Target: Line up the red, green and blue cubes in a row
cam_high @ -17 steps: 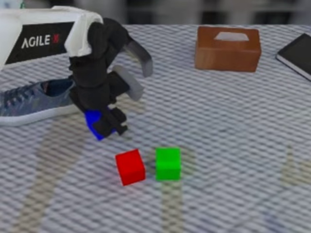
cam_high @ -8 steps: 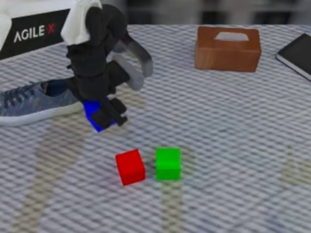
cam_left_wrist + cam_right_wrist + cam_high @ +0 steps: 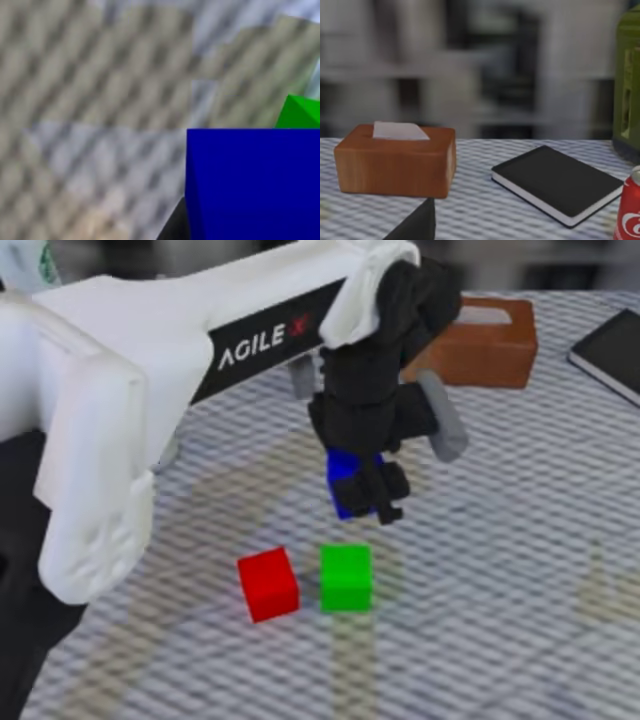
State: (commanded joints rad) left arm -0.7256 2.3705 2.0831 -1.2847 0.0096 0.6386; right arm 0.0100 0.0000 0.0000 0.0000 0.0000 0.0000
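The red cube (image 3: 268,583) and the green cube (image 3: 345,577) sit side by side on the woven cloth, a small gap between them. My left gripper (image 3: 362,492) hangs just behind the green cube, shut on the blue cube (image 3: 348,478), which is held above the cloth. In the left wrist view the blue cube (image 3: 252,185) fills the near corner with a dark finger (image 3: 175,227) against its side, and a corner of the green cube (image 3: 300,112) shows beyond it. My right gripper (image 3: 465,232) is parked out of the top view, open and holding nothing.
A brown tissue box (image 3: 490,340) stands at the back, partly behind the left wrist. A black book (image 3: 610,352) lies at the back right. The right wrist view also shows a red can (image 3: 630,210) and a green bottle (image 3: 627,80).
My left arm has swung to the right with the blue cube, from near the shoe at the left to just behind the green cube. The arm now covers the shoe.
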